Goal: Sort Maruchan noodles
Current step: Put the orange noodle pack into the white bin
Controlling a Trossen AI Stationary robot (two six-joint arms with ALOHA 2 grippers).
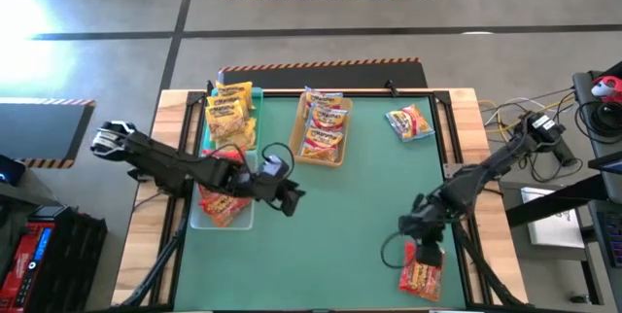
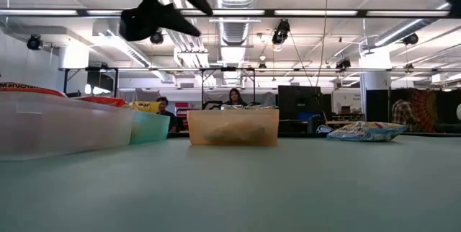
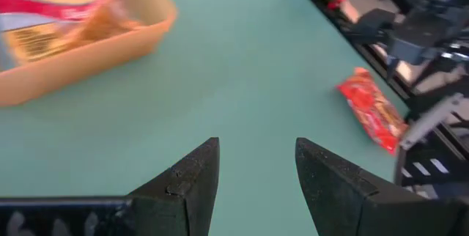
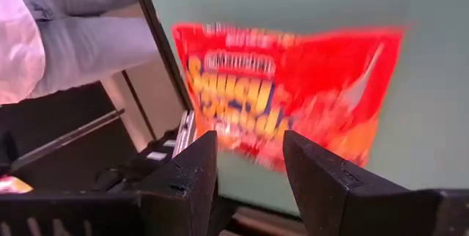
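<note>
Left gripper is hanging over the bare green mat, jaws parted with a gap between them and nothing in it; the left wrist view shows only mat between the two fingers. Right behind it, under the arm, sits the clear tray with red packets piled in it. I can't get an exact count there, the arm covers part of the pile. Just past that, further back along the same edge, is the teal tray stuffed with yellow packets, looks like three or so stacked. Off to the far side of the gripper, toward the back of the table, is the tan tray with orange-and-red packets, roughly three overlapping.

Right gripper is over near the front corner on its own side, jaws also parted and not clamped on anything. Directly below and just in front of it lies one red packet, flat on the mat right at the table edge. The same packet shows up across the mat in the left wrist view.

One more loose packet sits well away from both grippers near the back, beyond the right one, on its own on the mat.

So: three trays, each holding one colour, plus two loose packets.
</note>
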